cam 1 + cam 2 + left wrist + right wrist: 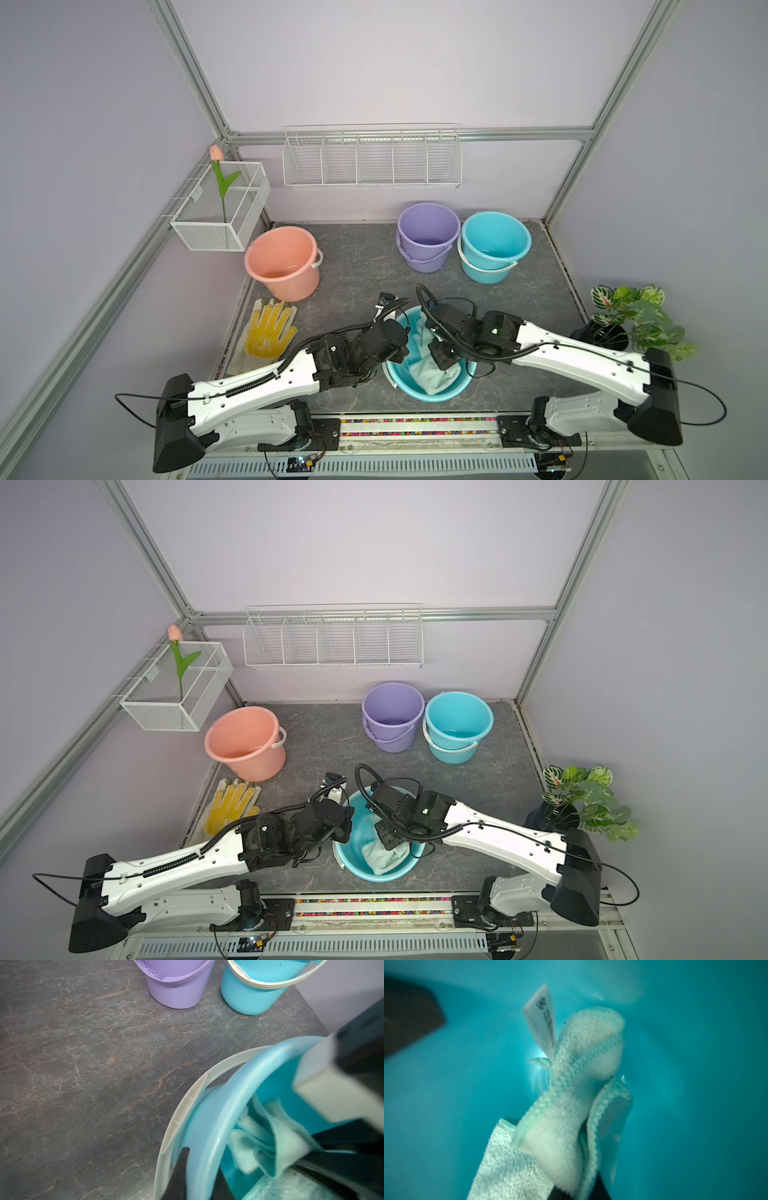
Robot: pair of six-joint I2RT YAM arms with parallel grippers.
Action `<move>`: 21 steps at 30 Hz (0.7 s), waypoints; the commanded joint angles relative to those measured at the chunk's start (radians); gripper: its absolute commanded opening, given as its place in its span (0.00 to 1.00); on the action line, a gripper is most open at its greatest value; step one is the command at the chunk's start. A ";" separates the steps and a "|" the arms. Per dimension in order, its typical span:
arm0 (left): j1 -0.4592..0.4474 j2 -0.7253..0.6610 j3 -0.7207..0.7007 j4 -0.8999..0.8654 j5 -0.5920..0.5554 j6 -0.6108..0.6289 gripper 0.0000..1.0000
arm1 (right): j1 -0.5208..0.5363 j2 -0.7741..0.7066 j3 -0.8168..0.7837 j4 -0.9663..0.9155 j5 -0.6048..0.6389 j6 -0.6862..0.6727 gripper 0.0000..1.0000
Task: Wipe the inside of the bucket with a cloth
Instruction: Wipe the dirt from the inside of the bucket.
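Nearest the robot, a turquoise bucket [401, 382] sat on the grey table [357, 266]. Both arms covered much of its rim in both top views. The left gripper [201, 1159] was clamped on the bucket's rim, one dark finger outside the wall and one inside. Only the left wrist view showed this, and the picture's edge cut off the fingers' bases.

The right gripper [580, 1191] reached inside the bucket, pinched closed on the pale mint cloth [571, 1084], which lay bunched there. Its fingers were slivers in the right wrist view and hidden in the top views. That view alone showed the cloth's white label [542, 1020], too blurred to read.

Farther off lay a yellow-dotted glove [268, 332] and a potted plant [640, 316]. Beyond stood a pink bucket [282, 262], then a purple bucket [428, 237] beside a second turquoise bucket [494, 245].
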 commanded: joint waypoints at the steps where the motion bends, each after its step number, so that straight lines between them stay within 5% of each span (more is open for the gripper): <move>1: -0.008 -0.013 0.013 -0.023 -0.010 0.026 0.00 | -0.009 -0.042 0.059 -0.183 -0.029 0.073 0.07; 8: -0.007 -0.012 0.016 -0.020 -0.023 0.029 0.00 | -0.008 -0.046 0.135 -0.312 -0.183 0.126 0.07; 21: -0.009 -0.013 0.018 -0.021 -0.028 0.025 0.00 | -0.008 0.074 0.035 -0.099 -0.402 0.185 0.07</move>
